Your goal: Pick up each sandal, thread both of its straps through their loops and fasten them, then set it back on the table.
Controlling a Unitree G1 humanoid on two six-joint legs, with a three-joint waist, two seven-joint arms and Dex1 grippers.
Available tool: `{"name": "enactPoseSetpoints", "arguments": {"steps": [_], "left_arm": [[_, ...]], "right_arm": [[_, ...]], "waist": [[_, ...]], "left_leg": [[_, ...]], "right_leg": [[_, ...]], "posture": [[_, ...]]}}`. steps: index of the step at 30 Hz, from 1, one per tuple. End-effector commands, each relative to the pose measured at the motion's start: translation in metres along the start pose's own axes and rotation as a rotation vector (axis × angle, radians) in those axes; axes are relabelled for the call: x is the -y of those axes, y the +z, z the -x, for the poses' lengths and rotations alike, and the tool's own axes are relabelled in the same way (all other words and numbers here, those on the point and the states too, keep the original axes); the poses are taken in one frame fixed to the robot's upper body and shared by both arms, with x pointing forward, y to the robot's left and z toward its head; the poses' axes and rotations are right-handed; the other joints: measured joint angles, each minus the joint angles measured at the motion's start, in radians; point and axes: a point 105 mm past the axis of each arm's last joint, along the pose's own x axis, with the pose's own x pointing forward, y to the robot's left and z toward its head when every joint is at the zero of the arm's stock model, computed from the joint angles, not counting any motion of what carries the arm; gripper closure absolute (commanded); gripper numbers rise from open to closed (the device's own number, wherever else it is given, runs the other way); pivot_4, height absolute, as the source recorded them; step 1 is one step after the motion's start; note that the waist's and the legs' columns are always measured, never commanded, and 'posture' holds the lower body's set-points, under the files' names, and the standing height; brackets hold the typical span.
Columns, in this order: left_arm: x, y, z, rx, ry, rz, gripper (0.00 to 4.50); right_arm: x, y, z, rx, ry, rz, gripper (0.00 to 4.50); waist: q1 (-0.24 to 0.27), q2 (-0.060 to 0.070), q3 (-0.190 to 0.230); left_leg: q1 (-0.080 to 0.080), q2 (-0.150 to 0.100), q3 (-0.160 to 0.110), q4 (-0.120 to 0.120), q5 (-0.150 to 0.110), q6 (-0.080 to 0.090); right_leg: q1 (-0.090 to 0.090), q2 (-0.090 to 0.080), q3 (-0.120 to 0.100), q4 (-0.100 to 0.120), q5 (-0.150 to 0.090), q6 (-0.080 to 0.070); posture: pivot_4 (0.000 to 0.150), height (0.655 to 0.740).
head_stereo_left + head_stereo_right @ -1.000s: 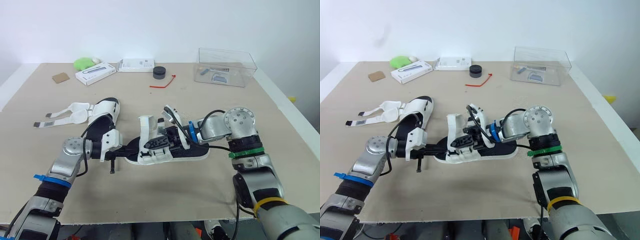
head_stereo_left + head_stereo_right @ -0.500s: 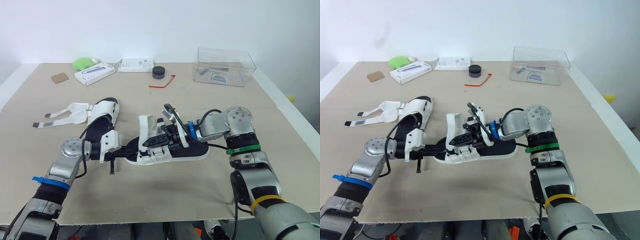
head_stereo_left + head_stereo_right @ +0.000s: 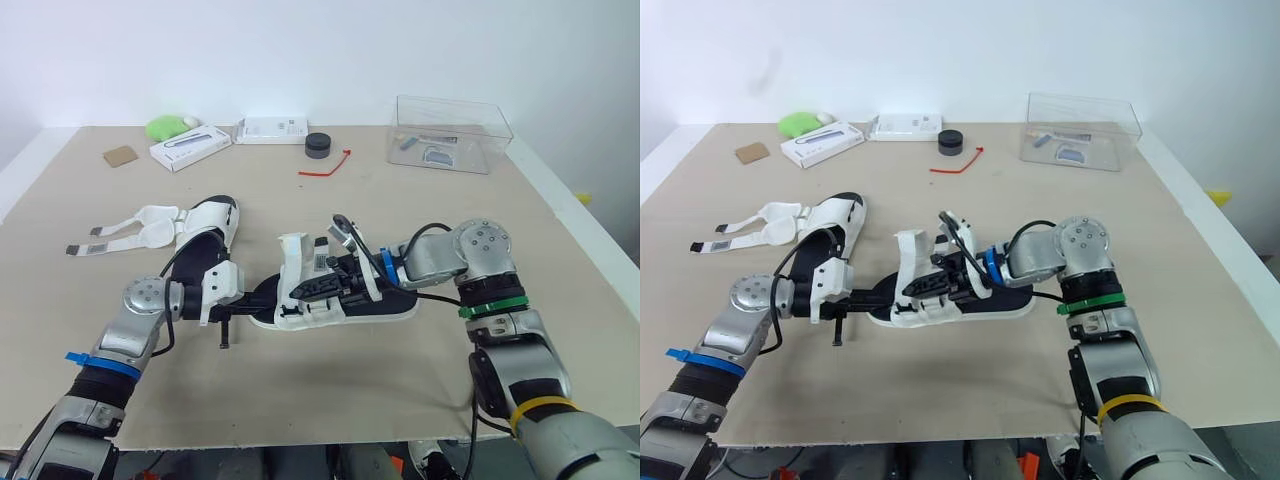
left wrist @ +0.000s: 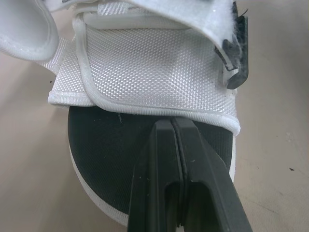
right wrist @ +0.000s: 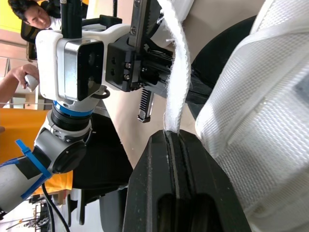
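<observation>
- The left tool [image 4: 172,128] lies low over the surface [image 3: 330,385], fingers pressed together with nothing visible between them. Its tips rest on the black footbed at one end of the near sandal [image 3: 395,303].
- That sandal lies flat on the surface between the two arms, roughly mid-surface, with its white upper bands standing open.
- The right tool [image 5: 172,140] reaches in from the sandal's other end, across the footbed. Its fingers are clamped on a white strap [image 5: 178,82], which rises straight out from between the tips.
- The two tools are near each other over the sandal but apart.
- Further back and to the left, the second sandal [image 3: 205,225] lies on the surface. Its loose straps [image 3: 120,233] are spread flat out to the left, unfastened.
- Along the far edge, from left to right:
  - a small brown card [image 3: 121,155]
  - a long white box [image 3: 190,147] with a green lump [image 3: 168,126] behind it
  - a flat white box [image 3: 272,129]
  - a black round piece [image 3: 318,145]
  - a red tie [image 3: 325,166]
  - a clear plastic box [image 3: 450,133] holding small items
- In the right wrist view a person's hand [image 5: 17,77] shows beyond the left arm.
</observation>
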Motion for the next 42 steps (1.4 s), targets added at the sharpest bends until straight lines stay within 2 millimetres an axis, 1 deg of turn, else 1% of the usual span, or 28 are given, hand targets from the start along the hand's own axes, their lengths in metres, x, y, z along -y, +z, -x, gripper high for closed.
{"name": "enactPoseSetpoints", "arguments": {"steps": [1,2,9,11,16,20,22,28,34,42], "left_arm": [[0.015,-0.032,-0.002,-0.115,-0.037,0.082,4.5],[0.014,-0.032,-0.002,-0.114,-0.035,0.082,4.5],[0.015,-0.031,-0.003,-0.111,-0.031,0.081,4.5],[0.015,-0.032,-0.003,-0.112,-0.03,0.081,4.5],[0.015,-0.033,-0.003,-0.114,-0.025,0.082,4.5],[0.015,-0.032,-0.004,-0.112,-0.022,0.081,4.5],[0.014,-0.032,-0.004,-0.111,-0.021,0.081,4.5],[0.014,-0.03,-0.006,-0.098,-0.022,0.079,4.5],[0.015,-0.028,-0.008,-0.082,-0.03,0.077,4.5],[0.016,-0.029,-0.01,-0.085,-0.038,0.073,4.5]], "right_arm": [[0.013,-0.011,0.0,-0.046,-0.104,0.038,4.42],[0.014,-0.01,0.0,-0.047,-0.122,0.049,4.42],[0.021,-0.01,-0.003,-0.05,-0.205,0.119,4.42],[0.019,-0.01,-0.004,-0.053,-0.205,0.143,4.42],[0.006,-0.01,-0.008,-0.079,-0.181,0.238,4.42],[0.0,-0.018,-0.011,-0.138,-0.196,0.336,4.42],[-0.001,-0.021,-0.012,-0.156,-0.188,0.357,4.42],[0.005,-0.03,-0.014,-0.209,-0.226,0.42,4.42],[0.01,-0.031,-0.015,-0.225,-0.258,0.493,4.42],[0.011,-0.034,-0.016,-0.249,-0.248,0.588,4.42]], "waist": [[0.0,0.0,0.0],[0.0,0.001,-0.001],[0.001,0.003,-0.003],[0.001,0.003,-0.004],[0.001,0.004,-0.005],[0.001,0.005,-0.006],[0.001,0.005,-0.006],[0.002,0.005,-0.007],[0.002,0.006,-0.01],[0.003,0.006,-0.014]], "left_leg": [[0.0,0.0,0.0,0.0,0.0,0.0],[0.0,0.0,0.0,0.0,0.0,0.0],[0.0,0.0,0.0,0.0,0.0,0.0],[0.0,0.0,0.0,0.0,0.0,0.0],[0.001,0.0,0.0,0.0,0.0,0.0],[0.001,0.0,0.0,0.0,0.0,0.0],[0.001,0.0,0.0,0.0,0.0,0.0],[0.001,0.0,0.0,-0.001,0.0,0.001],[0.002,0.0,-0.001,-0.001,-0.001,0.001],[0.002,-0.001,-0.001,-0.001,-0.001,0.001]], "right_leg": [[0.0,0.0,0.0,0.0,-0.001,0.001],[0.0,0.0,0.0,0.0,-0.002,0.003],[0.0,0.0,0.0,0.0,-0.002,0.004],[0.0,0.0,0.0,0.0,-0.002,0.004],[0.001,0.0,0.0,0.0,-0.002,0.004],[0.001,0.0,0.0,0.0,-0.003,0.004],[0.001,0.0,-0.001,0.0,-0.003,0.004],[0.001,0.0,-0.001,0.0,-0.003,0.004],[0.001,-0.001,-0.002,-0.001,-0.004,0.004],[0.001,-0.001,-0.006,-0.001,-0.005,0.004]], "posture": [[0.15,0.74],[0.15,0.74],[0.15,0.74],[0.15,0.74],[0.15,0.74],[0.15,0.74],[0.15,0.74],[0.15,0.74],[0.15,0.74],[0.15,0.74]]}}
